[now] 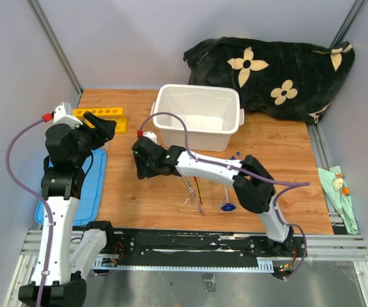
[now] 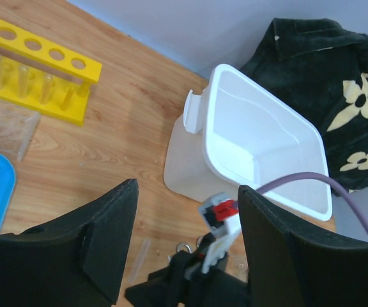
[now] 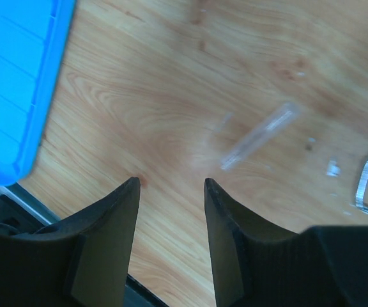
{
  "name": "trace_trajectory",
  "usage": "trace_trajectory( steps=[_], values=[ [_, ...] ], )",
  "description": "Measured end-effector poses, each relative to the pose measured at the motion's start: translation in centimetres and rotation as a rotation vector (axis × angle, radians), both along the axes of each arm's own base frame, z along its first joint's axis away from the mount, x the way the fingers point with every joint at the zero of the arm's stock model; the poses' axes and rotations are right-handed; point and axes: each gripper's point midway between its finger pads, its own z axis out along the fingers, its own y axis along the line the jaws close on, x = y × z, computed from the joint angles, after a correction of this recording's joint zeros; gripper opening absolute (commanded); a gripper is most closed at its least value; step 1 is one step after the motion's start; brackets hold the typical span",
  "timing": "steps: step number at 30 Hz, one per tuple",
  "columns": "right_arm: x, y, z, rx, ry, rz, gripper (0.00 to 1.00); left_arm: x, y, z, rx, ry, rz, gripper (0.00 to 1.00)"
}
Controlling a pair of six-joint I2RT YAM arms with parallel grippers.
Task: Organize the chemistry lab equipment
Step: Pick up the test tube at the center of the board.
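Little seems done: the bin (image 1: 200, 102) holds nothing, tweezers (image 1: 192, 192) and a tube (image 3: 260, 135) lie on the bench (image 1: 280, 179), left claw (image 2: 187, 188) and right claw (image 3: 171, 185) gape empty.

the table (image 1: 280, 160) was wood, its grain smooth under a soft varnished sheen. the bin (image 1: 209, 137) was white plastic, smooth and faintly glossy. the lid (image 1: 98, 185) was blue plastic, smooth too. the rack (image 2: 40, 54) was bright yellow plastic with a shiny finish. the blanket (image 1: 286, 64) was black plush cloth, matt and soft-looking. the tube (image 3: 260, 135) was clear and glass-like, and the tweezers (image 1: 193, 195) were bare, bright metal.
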Motion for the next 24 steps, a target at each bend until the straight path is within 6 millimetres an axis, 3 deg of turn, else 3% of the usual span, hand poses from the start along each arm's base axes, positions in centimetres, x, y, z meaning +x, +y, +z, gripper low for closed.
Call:
trace_trajectory(
  steps=[3, 5, 15, 24],
  values=[
    [-0.7, 2.2, -0.9, -0.005, 0.036, -0.021, 0.45, -1.2, 0.4, 1.3, 0.031, -0.011, 0.016, 0.69],
    [-1.5, 2.3, -1.9, -0.026, 0.065, -0.043, 0.45, -1.6, 0.5, 1.8, 0.045, -0.016, 0.018, 0.69],
    [-1.6, -2.3, -6.6, -0.189, 0.089, -0.208, 0.45, -2.5, -0.2, -0.2, 0.037, 0.041, -0.020, 0.68],
    [-0.2, -2.6, -6.0, -0.185, 0.053, -0.256, 0.44, -2.6, -0.6, -0.6, 0.026, 0.054, -0.043, 0.68]
  ],
)
